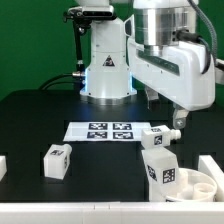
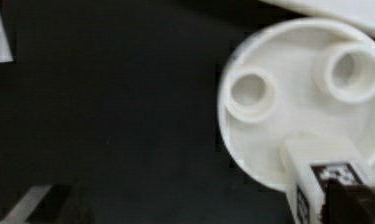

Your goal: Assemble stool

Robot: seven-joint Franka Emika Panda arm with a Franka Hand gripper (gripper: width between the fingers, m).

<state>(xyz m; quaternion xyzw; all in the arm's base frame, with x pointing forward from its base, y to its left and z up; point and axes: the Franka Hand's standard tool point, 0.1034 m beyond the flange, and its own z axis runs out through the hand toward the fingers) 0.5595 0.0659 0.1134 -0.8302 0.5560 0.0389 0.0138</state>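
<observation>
The round white seat (image 1: 198, 186) lies at the front on the exterior view's right, and its two round sockets show in the wrist view (image 2: 317, 85). One tagged white leg (image 1: 159, 171) stands upright at the seat's near rim; its tagged end shows in the wrist view (image 2: 330, 180). A second leg (image 1: 156, 135) lies behind it, by the marker board. A third leg (image 1: 56, 160) lies at the front left. My gripper (image 1: 179, 124) hangs above the table behind the seat, by the second leg's right end. Its jaws look spread, with dark table below them, and the seat and a tagged leg to the right in the wrist view.
The marker board (image 1: 110, 131) lies flat mid-table before the robot base (image 1: 107, 70). White blocks stand at the table's left edge (image 1: 3, 166) and right edge (image 1: 211, 166). A pale strip runs along the front edge (image 1: 100, 212).
</observation>
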